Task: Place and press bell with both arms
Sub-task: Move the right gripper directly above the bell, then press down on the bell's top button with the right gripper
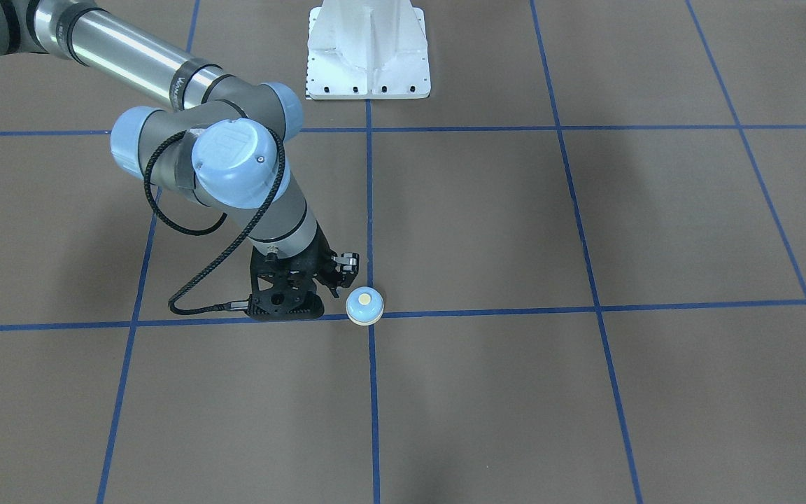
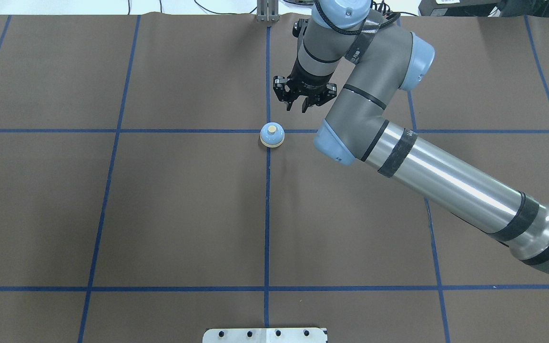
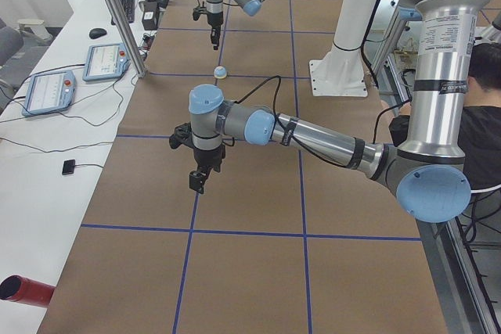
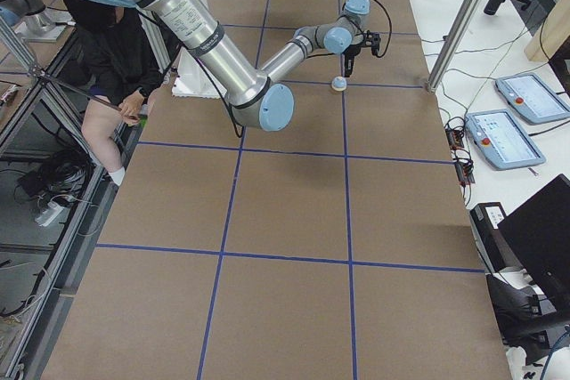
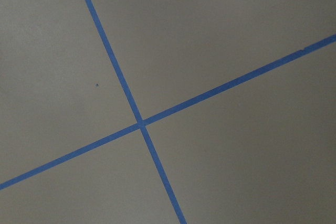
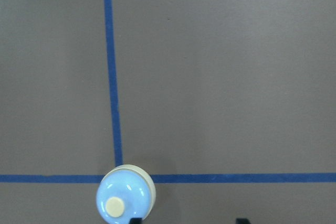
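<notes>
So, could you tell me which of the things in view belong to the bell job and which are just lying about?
Belongs to the job: bell; right gripper, partly open, beside the bell; left gripper, hovering well away from it.
Just lying about: white pedestal base; control pendants; computer mouse; red tube.

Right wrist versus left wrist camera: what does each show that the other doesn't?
Only the right wrist: the bell, sitting where two lines of blue tape cross, and the tips of the right gripper at the bottom edge, set apart. Only the left wrist: nothing extra, just a bare crossing, seen at a slant. Both: the brown table and the tape.
</notes>
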`<state>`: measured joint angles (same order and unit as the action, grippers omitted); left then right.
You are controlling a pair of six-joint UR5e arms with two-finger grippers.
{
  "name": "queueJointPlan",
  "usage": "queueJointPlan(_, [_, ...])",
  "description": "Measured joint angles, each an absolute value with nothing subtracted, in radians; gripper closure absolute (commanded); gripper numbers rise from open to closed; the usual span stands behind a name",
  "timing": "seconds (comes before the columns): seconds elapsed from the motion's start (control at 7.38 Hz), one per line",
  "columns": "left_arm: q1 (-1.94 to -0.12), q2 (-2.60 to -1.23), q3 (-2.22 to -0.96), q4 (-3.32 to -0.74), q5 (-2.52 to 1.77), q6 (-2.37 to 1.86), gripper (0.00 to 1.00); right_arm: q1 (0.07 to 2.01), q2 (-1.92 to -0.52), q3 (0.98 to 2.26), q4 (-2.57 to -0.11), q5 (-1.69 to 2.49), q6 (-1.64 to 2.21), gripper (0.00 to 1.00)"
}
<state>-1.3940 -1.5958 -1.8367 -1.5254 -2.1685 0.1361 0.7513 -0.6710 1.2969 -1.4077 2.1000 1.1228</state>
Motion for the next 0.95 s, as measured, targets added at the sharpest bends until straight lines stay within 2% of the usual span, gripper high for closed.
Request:
queueJointPlan(0.41, [-1.393,-1.596,-1.831,-1.527,-2.169,0.138,0.01,0.714,-0.564,1.171,-1.444,2.083,1.124,1.0])
queueJointPlan(0.95, [-1.393,-1.591,-1.833,-1.522,-2.171,0.138,0.0,0.681,-0.539,1.109,-1.445,2.031,1.117,1.0])
